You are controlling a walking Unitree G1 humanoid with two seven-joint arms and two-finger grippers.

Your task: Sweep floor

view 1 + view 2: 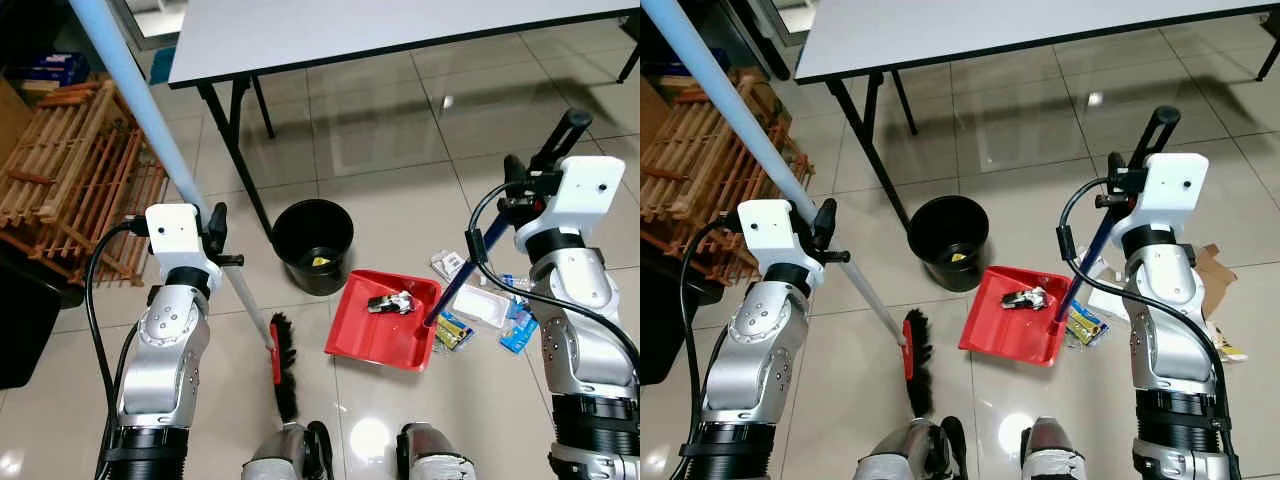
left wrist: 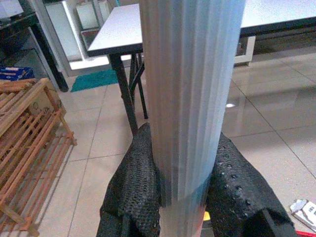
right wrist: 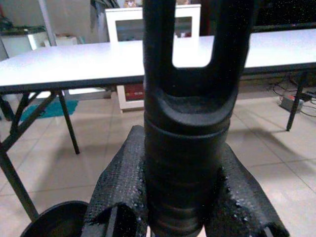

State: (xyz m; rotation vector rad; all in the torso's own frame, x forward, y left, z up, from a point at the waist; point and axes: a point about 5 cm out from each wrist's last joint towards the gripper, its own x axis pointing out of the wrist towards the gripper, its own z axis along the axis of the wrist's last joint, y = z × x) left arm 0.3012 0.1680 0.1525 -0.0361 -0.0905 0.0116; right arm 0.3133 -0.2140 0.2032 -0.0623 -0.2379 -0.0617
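Observation:
My left gripper [image 1: 214,238] is shut on the pale blue broom handle [image 1: 140,105], which slants down to a red broom head with black bristles [image 1: 284,368] on the tiles by my feet. In the left wrist view both black fingers [image 2: 136,182] press the ribbed handle [image 2: 190,98]. My right gripper [image 1: 518,190] is shut on the dark upright handle [image 3: 185,123] of the red dustpan [image 1: 365,335], which rests on the floor. A crumpled wrapper [image 1: 390,302] lies inside the pan. Several loose wrappers and packets [image 1: 480,305] lie on the tiles just right of the pan.
A black bucket [image 1: 312,243] stands behind the dustpan, beside a leg [image 1: 235,150] of the grey folding table [image 1: 330,25]. A wooden slatted rack [image 1: 70,170] leans at the far left. A dark bin [image 1: 25,310] sits at the left edge.

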